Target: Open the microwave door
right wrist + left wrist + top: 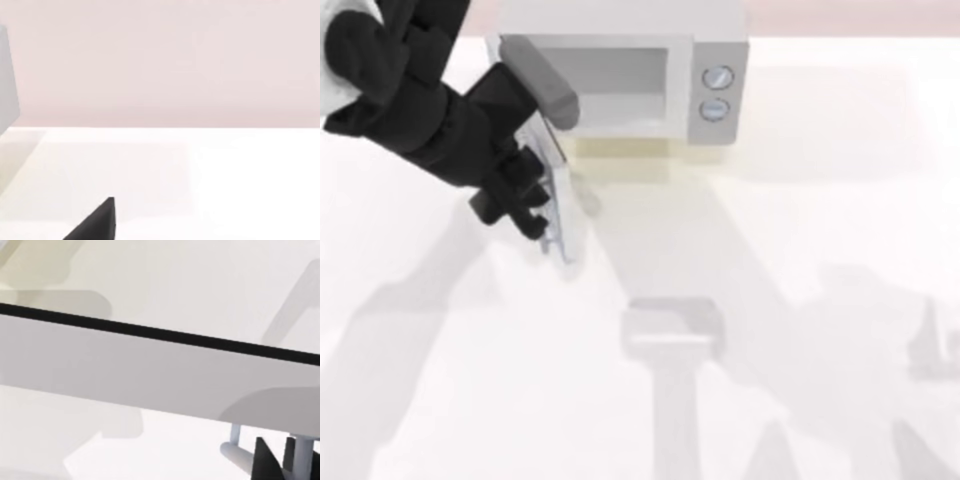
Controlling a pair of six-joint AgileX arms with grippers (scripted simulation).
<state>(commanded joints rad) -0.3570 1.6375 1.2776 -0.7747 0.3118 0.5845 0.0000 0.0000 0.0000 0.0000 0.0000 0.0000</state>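
1. Left arm (410, 110), black, reaches in from the desk's far left corner toward the microwave's front.
2. Left gripper (542, 205) sits at the free edge of the door (560, 200), its fingers (525, 215) on either side of the thin handle strip; the top view suggests the jaws are clamped on the handle. In the left wrist view the handle (235, 452), a pale bar on short posts, lies beside the dark fingers (265, 462) at the frame's lower edge.
3. The door stands swung well out from the microwave's front, hinged at its left side and seen nearly edge-on from above, its free edge pointing toward the near side of the desk. The left wrist view shows the panel as a broad grey band with a black strip along one edge.
4. The microwave (630, 70) sits at the far edge of the desk, slightly left of centre, its pale cavity (620, 85) open to view.
5. Two round silver knobs (717, 92) are stacked on the right-hand panel of the microwave.
6. The desk (800, 250), white, carries only shadows over its near half and right side.
7. Right gripper (97, 222) shows only as one dark tip in its own wrist view, above the desk surface; I cannot tell how its jaws stand. A grey corner of the microwave (7, 75) edges into that view.
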